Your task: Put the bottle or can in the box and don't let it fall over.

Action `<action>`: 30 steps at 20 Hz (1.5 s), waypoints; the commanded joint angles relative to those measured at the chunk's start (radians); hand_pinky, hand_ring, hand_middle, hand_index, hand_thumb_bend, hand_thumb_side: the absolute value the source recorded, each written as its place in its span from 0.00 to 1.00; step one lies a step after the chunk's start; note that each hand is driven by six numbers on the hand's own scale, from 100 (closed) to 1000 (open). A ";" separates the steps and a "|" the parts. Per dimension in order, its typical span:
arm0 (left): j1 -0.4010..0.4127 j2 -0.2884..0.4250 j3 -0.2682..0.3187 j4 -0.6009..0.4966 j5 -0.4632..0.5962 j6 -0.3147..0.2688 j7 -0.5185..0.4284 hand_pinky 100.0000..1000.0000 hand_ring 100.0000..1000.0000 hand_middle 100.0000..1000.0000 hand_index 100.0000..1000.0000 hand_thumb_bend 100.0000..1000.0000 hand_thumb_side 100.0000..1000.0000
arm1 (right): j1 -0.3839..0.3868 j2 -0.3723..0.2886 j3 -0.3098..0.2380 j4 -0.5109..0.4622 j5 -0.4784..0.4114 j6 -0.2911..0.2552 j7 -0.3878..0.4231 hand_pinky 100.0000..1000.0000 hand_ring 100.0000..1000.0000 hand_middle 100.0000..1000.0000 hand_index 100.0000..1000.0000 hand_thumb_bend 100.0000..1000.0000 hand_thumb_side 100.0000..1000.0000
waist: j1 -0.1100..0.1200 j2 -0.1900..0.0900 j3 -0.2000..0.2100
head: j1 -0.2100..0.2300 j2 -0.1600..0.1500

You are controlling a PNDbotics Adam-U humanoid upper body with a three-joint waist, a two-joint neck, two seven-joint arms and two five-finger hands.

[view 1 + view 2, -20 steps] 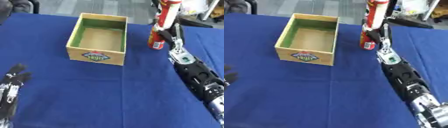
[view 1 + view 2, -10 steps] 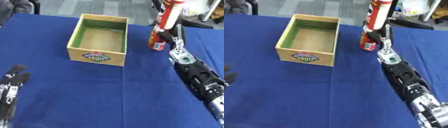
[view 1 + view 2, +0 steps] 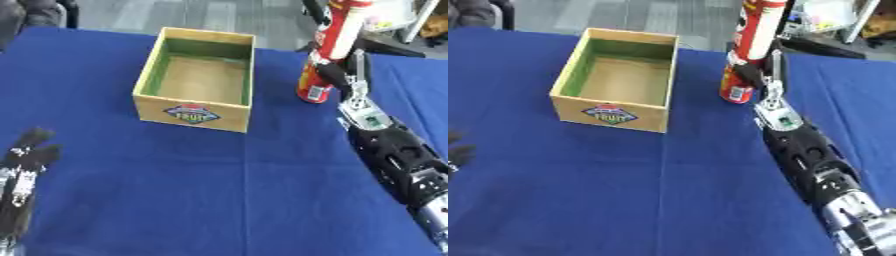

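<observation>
Right of the open wooden box (image 3: 197, 80), the right hand (image 3: 343, 80) curls round an upright tall red can (image 3: 331, 47); left hand (image 3: 22, 172) rests open.

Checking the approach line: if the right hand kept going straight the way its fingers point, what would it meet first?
Most likely the red can: the right hand points away from the robot, fingers already beside it. Contact is unclear.

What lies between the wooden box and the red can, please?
Only bare blue tablecloth separates the wooden box from the red can, clearest in the left eye view.
</observation>
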 commanded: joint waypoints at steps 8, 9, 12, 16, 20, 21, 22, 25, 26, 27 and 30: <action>-0.002 0.008 0.000 -0.019 0.003 -0.002 0.000 0.85 0.80 0.83 0.94 0.38 0.73 | -0.066 -0.041 0.064 -0.266 0.039 0.069 0.142 0.30 0.23 0.11 0.20 0.00 0.00 | 0.006 -0.029 -0.008 | -0.001 -0.011; -0.001 0.008 0.000 -0.018 0.004 -0.002 0.000 0.85 0.80 0.83 0.94 0.38 0.73 | -0.077 -0.037 0.073 -0.290 0.035 0.082 0.160 0.30 0.23 0.11 0.20 0.00 0.00 | 0.006 -0.030 -0.007 | -0.005 -0.012; 0.000 0.006 -0.002 -0.017 0.004 -0.002 -0.002 0.85 0.80 0.83 0.94 0.38 0.73 | -0.119 -0.016 0.101 -0.335 0.020 0.117 0.206 0.30 0.23 0.12 0.20 0.00 0.00 | 0.007 -0.033 -0.004 | -0.020 -0.012; 0.002 0.004 -0.006 -0.017 0.005 -0.002 -0.005 0.85 0.80 0.83 0.94 0.38 0.73 | -0.173 0.031 0.113 -0.326 0.037 0.137 0.226 0.30 0.24 0.12 0.21 0.00 0.00 | 0.011 -0.038 0.009 | -0.044 -0.018; -0.002 0.000 -0.012 -0.018 0.007 -0.002 -0.011 0.85 0.80 0.83 0.94 0.38 0.73 | -0.208 0.090 0.114 -0.261 0.063 0.118 0.220 0.31 0.25 0.13 0.21 0.00 0.00 | 0.015 -0.035 0.033 | -0.080 -0.026; -0.003 -0.001 -0.013 -0.019 0.007 -0.001 -0.012 0.85 0.80 0.83 0.94 0.38 0.73 | -0.212 0.103 0.114 -0.243 0.066 0.110 0.218 0.32 0.25 0.13 0.22 0.00 0.00 | 0.016 -0.033 0.039 | -0.087 -0.028; -0.004 -0.002 -0.013 -0.020 0.008 -0.001 -0.013 0.85 0.80 0.82 0.94 0.38 0.73 | -0.215 0.122 0.115 -0.223 0.065 0.104 0.217 0.33 0.26 0.13 0.22 0.00 0.00 | 0.017 -0.031 0.046 | -0.095 -0.031; -0.007 -0.004 -0.014 -0.022 0.008 -0.001 -0.014 0.85 0.80 0.82 0.94 0.38 0.73 | -0.216 0.170 0.118 -0.164 0.079 0.080 0.211 0.36 0.28 0.14 0.23 0.00 0.00 | 0.020 -0.025 0.063 | -0.111 -0.036; -0.009 -0.005 -0.014 -0.023 0.009 0.000 -0.014 0.85 0.80 0.82 0.94 0.38 0.73 | -0.213 0.188 0.117 -0.145 0.085 0.072 0.205 0.39 0.30 0.14 0.23 0.00 0.00 | 0.021 -0.023 0.068 | -0.117 -0.038; -0.009 -0.007 -0.014 -0.023 0.009 0.000 -0.014 0.85 0.80 0.82 0.94 0.38 0.73 | -0.207 0.206 0.115 -0.124 0.093 0.062 0.197 0.40 0.32 0.14 0.23 0.00 0.00 | 0.022 -0.022 0.070 | -0.121 -0.039; -0.013 -0.010 -0.016 -0.024 0.009 0.000 -0.015 0.85 0.80 0.82 0.94 0.38 0.73 | -0.188 0.241 0.112 -0.065 0.130 0.036 0.163 0.47 0.38 0.17 0.26 0.00 0.00 | 0.023 -0.018 0.075 | -0.130 -0.042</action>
